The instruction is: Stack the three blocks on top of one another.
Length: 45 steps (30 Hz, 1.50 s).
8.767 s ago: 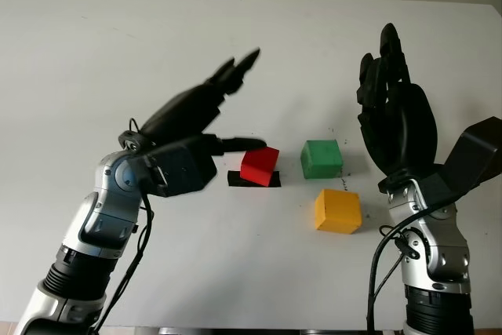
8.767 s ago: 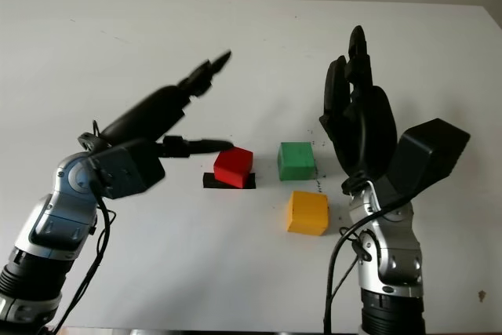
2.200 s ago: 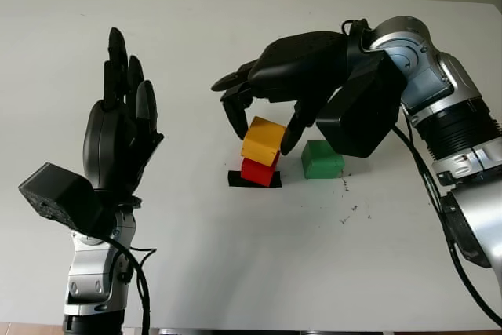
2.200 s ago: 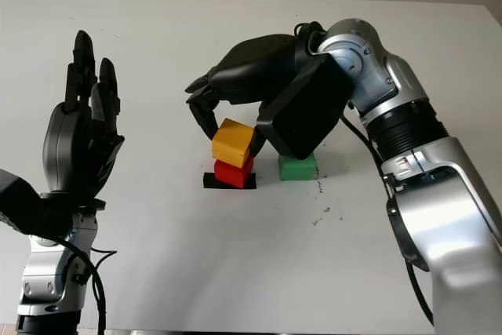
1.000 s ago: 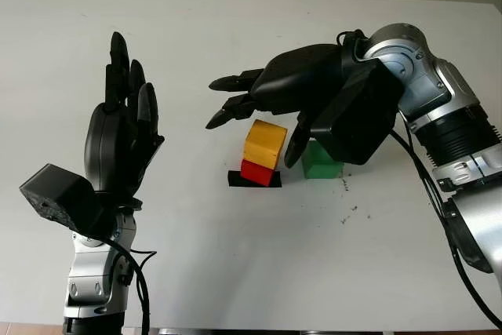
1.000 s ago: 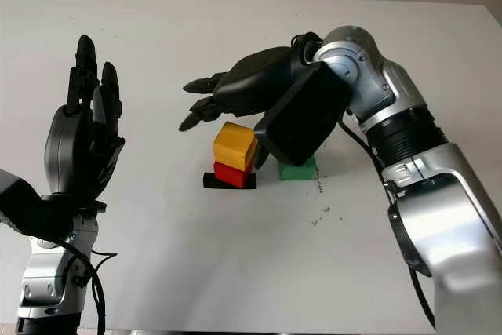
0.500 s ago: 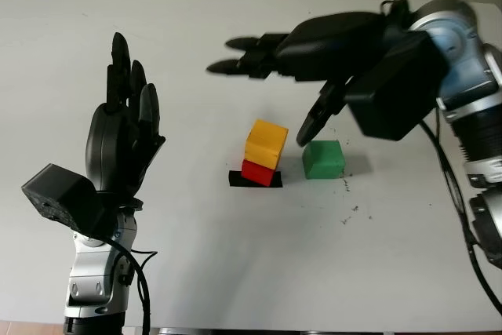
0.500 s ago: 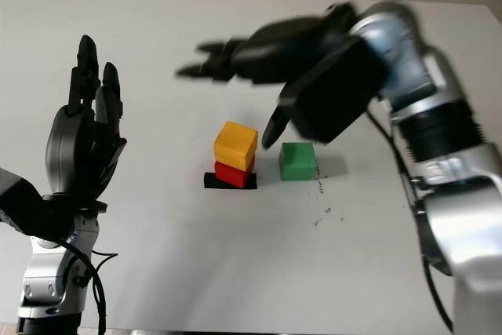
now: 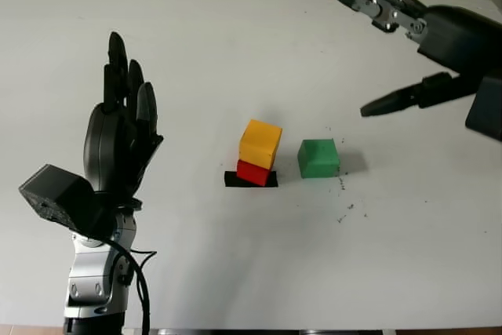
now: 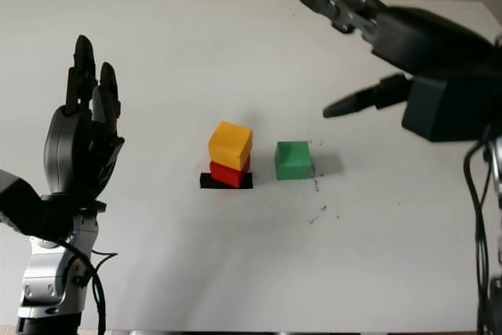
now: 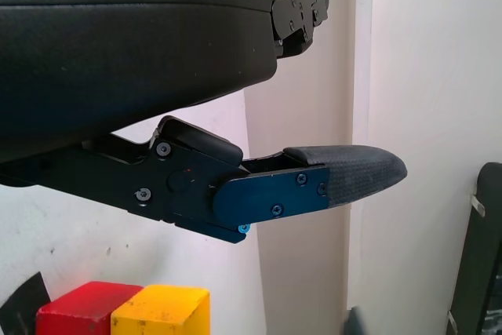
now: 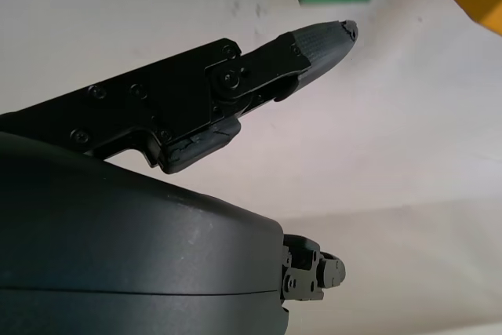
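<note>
- The yellow block [image 9: 260,143] sits on the red block [image 9: 252,172], turned a little askew on it, and the red one stands on a black mark [image 9: 233,180] on the white surface [image 9: 235,272]; by my reading that mark fixes the spot for the stack, so two of three tiers are done.
- The green block [image 9: 318,158] lies alone on the surface just beside the pair, on the side nearer the right hand, not touching them; it seems the natural last piece.
- The right hand [image 9: 423,45] is open and holds nothing, raised well above and beyond the green block, apart from the stack.
- The left hand [image 9: 119,139] is open, upright and empty, parked well off to the stack's other side, probably kept clear.
- The right hand's palm and arm are cut off at the picture edge. Much of the red block is hidden under the yellow one, so how squarely they meet is hard to judge.
</note>
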### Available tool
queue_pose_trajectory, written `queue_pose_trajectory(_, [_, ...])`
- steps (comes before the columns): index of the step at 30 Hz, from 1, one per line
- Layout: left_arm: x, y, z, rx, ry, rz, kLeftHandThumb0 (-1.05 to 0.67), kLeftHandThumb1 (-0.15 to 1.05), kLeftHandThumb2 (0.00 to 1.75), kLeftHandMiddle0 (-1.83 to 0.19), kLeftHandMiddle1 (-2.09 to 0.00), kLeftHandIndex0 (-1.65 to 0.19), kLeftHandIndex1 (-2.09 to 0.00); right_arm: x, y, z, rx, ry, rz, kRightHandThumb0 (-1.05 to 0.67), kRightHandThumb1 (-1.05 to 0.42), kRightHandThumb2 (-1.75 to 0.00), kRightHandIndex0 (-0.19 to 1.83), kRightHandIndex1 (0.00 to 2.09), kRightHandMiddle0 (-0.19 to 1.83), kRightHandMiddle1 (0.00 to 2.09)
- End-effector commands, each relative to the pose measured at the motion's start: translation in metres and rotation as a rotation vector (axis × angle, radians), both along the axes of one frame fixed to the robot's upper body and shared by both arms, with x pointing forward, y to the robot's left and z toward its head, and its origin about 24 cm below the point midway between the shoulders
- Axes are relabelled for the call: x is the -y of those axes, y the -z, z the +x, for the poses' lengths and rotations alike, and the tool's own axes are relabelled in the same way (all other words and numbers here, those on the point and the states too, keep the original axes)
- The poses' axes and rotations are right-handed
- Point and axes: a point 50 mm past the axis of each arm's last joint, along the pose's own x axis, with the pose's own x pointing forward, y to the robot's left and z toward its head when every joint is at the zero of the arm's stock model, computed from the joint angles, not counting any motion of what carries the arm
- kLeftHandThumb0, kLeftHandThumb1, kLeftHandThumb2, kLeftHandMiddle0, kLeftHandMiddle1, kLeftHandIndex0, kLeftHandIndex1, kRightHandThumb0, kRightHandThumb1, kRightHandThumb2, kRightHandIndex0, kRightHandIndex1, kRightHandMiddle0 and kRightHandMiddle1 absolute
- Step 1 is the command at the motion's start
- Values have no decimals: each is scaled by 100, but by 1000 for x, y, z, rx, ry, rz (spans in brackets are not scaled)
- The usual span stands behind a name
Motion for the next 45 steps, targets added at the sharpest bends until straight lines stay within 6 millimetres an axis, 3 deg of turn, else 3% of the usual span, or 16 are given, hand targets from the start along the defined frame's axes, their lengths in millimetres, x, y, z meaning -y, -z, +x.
queue_pose_trajectory(1, [0, -1, -1, 1, 0, 0, -76, 105, 55, 19, 0, 19, 0, -2, 12, -6, -8, 16, 30, -77, -100, -6, -19, 0, -1, 9])
queue_pose_trajectory(8, [-2, -2, 0, -1, 5, 19, -76, 105, 56, 19, 0, 19, 0, -28, 45, -14, -61, 39, 11, -73, -97, -5, -19, 1, 7, 11])
queue_pose_trajectory(18, [-4, -1, -1, -3, 6, 19, -75, 105, 55, 19, 0, 19, 0, -47, 60, -16, -86, 27, -37, -69, -87, -4, -15, 4, 18, 11])
queue_pose_trajectory(34, [-6, 2, -3, -5, 3, 18, -75, 105, 55, 19, 0, 19, 0, -37, 60, -18, -58, -1, -140, -68, -87, -6, -6, 8, 36, 18])
queue_pose_trajectory(38, [-4, 1, -3, -11, 5, 12, -75, 105, 55, 19, 0, 19, 0, -36, 61, -19, 4, -6, -202, -64, -89, -6, 5, 11, 48, 29])
queue_pose_trajectory(42, [-5, 2, -3, -6, 10, 15, -75, 105, 54, 19, 0, 19, 0, -37, 65, -19, 36, -10, -228, -61, -91, -6, 13, 7, 38, 62])
queue_pose_trajectory(45, [-5, 2, -4, -8, 7, 20, -74, 105, 55, 19, 0, 19, 0, -38, 67, -17, 65, -10, -254, -62, -92, -6, 15, 7, 35, 70])
